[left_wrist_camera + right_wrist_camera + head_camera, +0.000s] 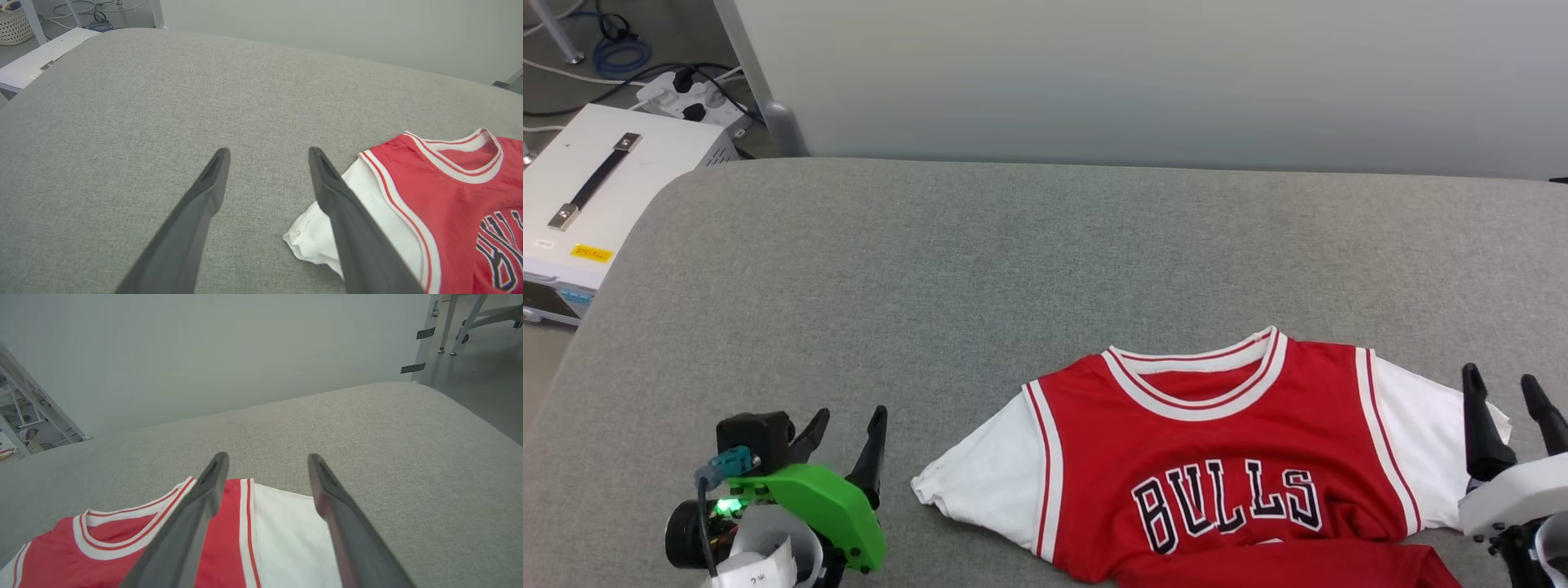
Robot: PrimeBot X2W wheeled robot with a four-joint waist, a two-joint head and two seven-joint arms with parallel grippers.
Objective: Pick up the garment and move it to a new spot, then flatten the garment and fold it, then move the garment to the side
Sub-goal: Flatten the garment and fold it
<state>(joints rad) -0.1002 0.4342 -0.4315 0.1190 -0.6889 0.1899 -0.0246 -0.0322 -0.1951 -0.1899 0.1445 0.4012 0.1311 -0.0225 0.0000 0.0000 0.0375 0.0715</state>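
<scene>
Grey fabric surface [931, 269] meets a pale wall [1135, 73]; white case [596, 188] beside it.

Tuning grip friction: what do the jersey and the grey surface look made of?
Jersey: probably smooth synthetic knit, faint sheen on the red, soft crumple at the sleeve cuff; fibre uncertain.
Surface: grey woven cloth, matte, flecked grain visible; rounded edges hint at padding.

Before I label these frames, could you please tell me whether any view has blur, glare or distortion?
Head view: soft, even light, no glare, faint shadows; shirt sharp but cropped at the bottom edge. Left wrist view: wide-angle bending curves the grey surface; left gripper looks slightly soft up close. Right wrist view: same curvature; right gripper likewise soft, shirt crisp.
</scene>
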